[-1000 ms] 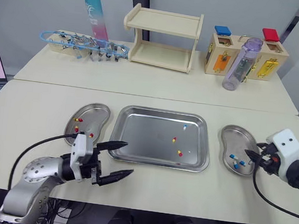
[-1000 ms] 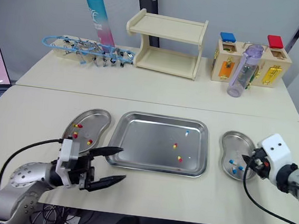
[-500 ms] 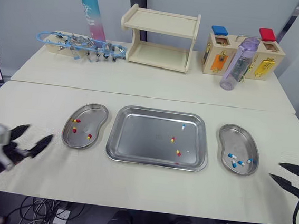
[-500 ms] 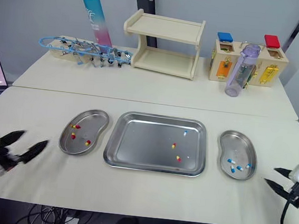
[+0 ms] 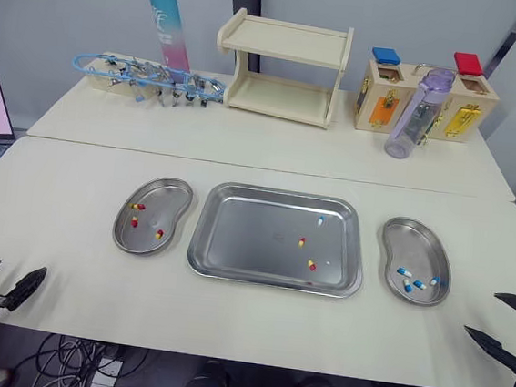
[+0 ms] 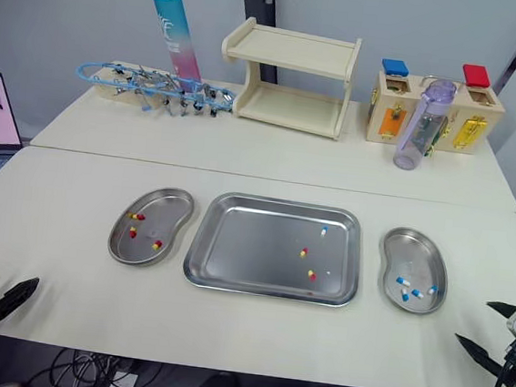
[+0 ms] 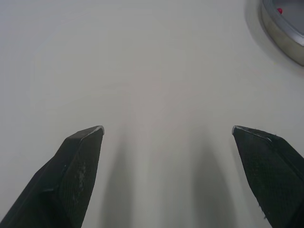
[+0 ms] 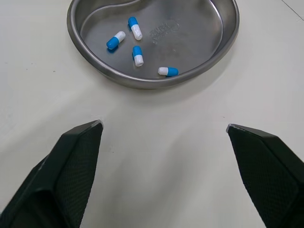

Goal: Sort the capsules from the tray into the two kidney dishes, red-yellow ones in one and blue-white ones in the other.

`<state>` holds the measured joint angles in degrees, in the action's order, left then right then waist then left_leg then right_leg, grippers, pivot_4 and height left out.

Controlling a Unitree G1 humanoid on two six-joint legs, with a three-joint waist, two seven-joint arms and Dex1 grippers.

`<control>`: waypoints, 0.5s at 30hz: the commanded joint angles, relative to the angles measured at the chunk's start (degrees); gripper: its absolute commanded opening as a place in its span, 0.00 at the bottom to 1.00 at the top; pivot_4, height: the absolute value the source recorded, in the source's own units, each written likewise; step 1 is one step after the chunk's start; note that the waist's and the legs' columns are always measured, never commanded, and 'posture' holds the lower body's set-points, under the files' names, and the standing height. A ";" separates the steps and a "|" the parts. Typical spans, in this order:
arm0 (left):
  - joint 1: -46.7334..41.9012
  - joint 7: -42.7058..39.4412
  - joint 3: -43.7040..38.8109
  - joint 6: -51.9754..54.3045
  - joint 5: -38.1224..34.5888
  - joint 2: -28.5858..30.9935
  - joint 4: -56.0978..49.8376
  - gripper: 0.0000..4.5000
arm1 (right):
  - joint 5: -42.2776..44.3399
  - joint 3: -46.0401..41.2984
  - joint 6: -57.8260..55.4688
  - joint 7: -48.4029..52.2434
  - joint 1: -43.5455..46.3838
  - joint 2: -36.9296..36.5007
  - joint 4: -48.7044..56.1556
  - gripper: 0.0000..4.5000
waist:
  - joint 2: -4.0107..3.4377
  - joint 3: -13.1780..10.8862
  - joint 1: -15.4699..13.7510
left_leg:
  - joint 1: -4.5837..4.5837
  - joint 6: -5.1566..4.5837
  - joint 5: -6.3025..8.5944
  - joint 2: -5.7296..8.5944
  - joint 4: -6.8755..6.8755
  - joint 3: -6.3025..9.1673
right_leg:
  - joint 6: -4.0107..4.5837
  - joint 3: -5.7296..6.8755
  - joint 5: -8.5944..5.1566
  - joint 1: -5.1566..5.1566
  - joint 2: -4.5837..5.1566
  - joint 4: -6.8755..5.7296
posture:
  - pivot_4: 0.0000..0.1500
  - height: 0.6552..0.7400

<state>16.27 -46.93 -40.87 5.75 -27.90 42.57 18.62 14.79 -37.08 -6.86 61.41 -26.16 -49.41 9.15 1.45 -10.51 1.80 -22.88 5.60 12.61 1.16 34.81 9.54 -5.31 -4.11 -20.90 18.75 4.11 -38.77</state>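
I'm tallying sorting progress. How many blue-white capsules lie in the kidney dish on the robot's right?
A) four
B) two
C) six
A: the right wrist view shows four blue-white capsules lying apart from one another in the right kidney dish.

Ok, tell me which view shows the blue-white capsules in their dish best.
The right wrist view: four blue-white capsules lie close and distinct in the kidney dish. Both eye views show them as tiny specks there.
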 commanded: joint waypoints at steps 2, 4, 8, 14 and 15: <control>0.18 -0.32 -2.10 -0.56 -0.78 0.71 -0.68 1.00 | 1.27 -2.29 0.72 1.71 -0.30 -1.83 -0.08 0.99 | 0.00 0.00 0.04 | 0.00 0.00 0.00 0.00 0.00 -0.01 | 0.00 -0.01 0.00 0.00 0.00 0.00 | 1.00 1.00; 0.29 -0.34 -2.19 -0.54 -0.81 0.73 -0.68 1.00 | 1.36 -2.78 0.91 1.93 -0.35 -1.96 -0.07 0.99 | 0.00 0.00 0.04 | 0.00 0.00 0.00 0.00 0.00 0.00 | 0.00 0.00 0.00 0.00 0.00 0.00 | 1.00 1.00; 1.10 -1.08 -2.04 -0.98 -0.58 0.85 -1.05 1.00 | 2.50 -3.53 1.37 2.03 -0.16 -1.46 2.20 0.99 | 0.00 0.01 0.04 | 0.00 0.00 0.00 0.00 0.00 -0.01 | 0.00 0.00 0.00 0.00 0.00 0.00 | 1.00 1.00; 1.08 -2.91 -1.21 -2.01 -0.07 1.42 -2.00 1.00 | 5.67 -0.62 -0.99 0.57 0.06 0.81 12.54 0.99 | 0.02 0.04 0.02 | 0.00 0.00 0.00 0.00 0.00 0.00 | 0.00 0.00 0.00 -0.01 0.00 -0.02 | 1.00 1.00; 1.11 -3.79 -0.73 -2.72 0.25 1.63 -2.55 1.00 | 6.30 0.72 -1.75 -0.54 0.44 1.75 15.32 0.99 | 0.03 0.04 0.02 | -0.01 0.00 0.00 0.00 0.00 0.00 | 0.00 0.00 0.00 -0.02 0.00 -0.01 | 1.00 1.00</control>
<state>17.16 -49.56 -40.83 5.01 -27.84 42.59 18.34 19.22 -37.00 -7.78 62.23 -26.10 -48.48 19.84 1.48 -10.47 1.82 -22.89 5.60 12.61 1.16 34.81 9.55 -5.31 -4.11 -20.90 18.74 4.11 -38.78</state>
